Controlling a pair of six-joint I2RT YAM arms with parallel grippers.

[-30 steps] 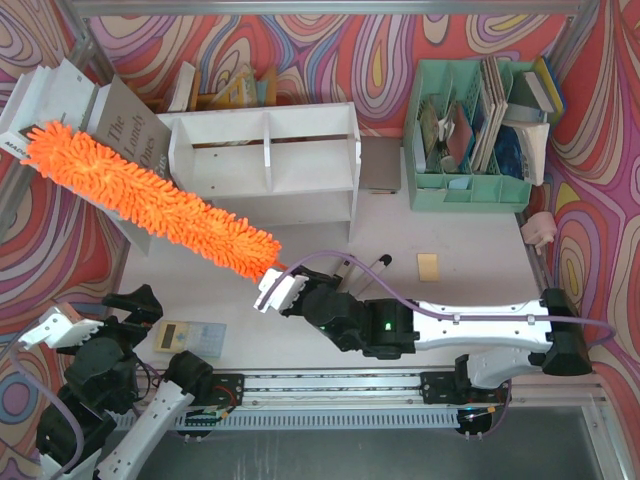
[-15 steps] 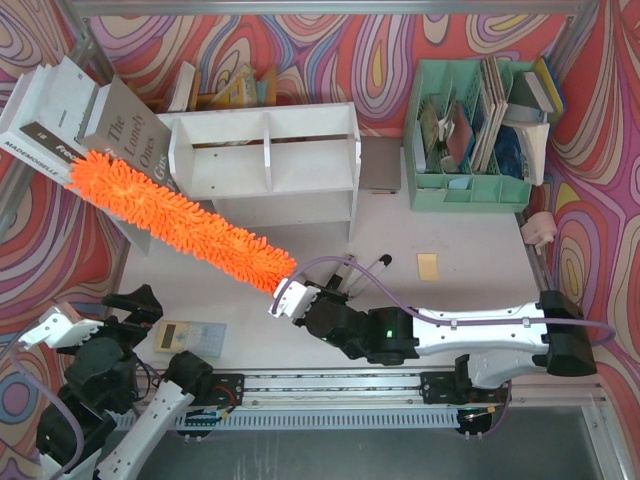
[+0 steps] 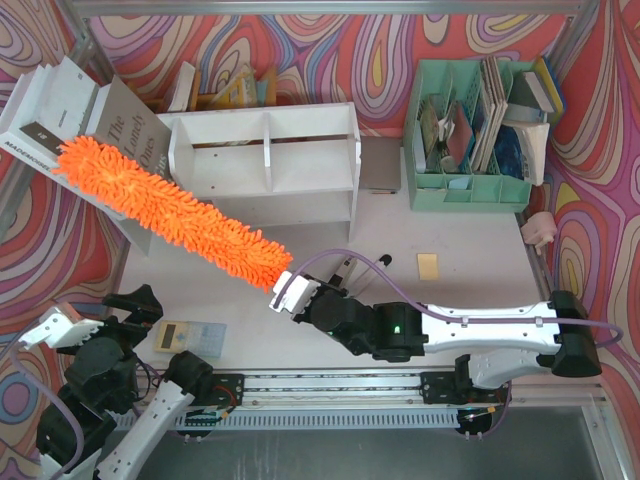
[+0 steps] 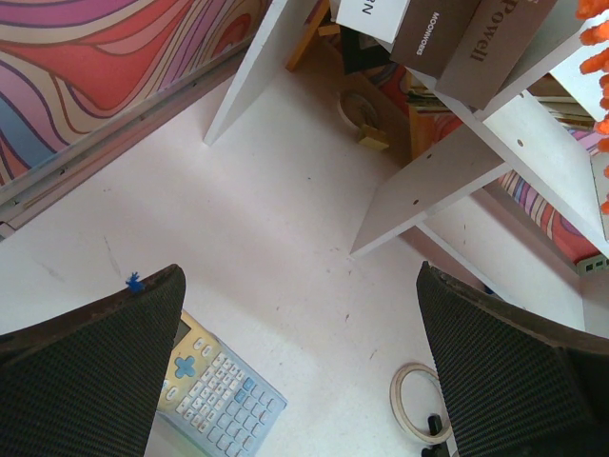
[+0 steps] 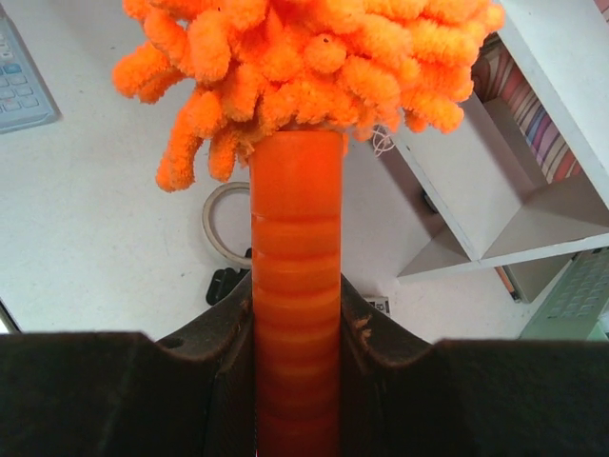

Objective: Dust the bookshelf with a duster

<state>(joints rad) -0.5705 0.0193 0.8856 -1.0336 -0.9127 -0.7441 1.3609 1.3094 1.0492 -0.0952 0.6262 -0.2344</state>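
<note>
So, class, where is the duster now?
In the top view the duster slants across the left side, handle held by the right gripper, fluffy tip over the leaning books left of the bookshelf.

You have bare white table [image 3: 470,250] in front of the bookshelf [image 3: 300,130], broken by two pens [image 3: 383,261] and a yellow note [image 3: 428,266]. The duster [image 3: 170,215] slants across the shelf's left front corner, its far end over the leaning books [image 3: 60,110], closing that side. Right of the shelf, a narrow gap holds a flat grey pad [image 3: 380,165] before the mint green organiser [image 3: 465,192]. Below the wide-spread left gripper [image 4: 304,362], a calculator [image 4: 214,395] and a white ring [image 4: 395,395] lie on the table.
</note>
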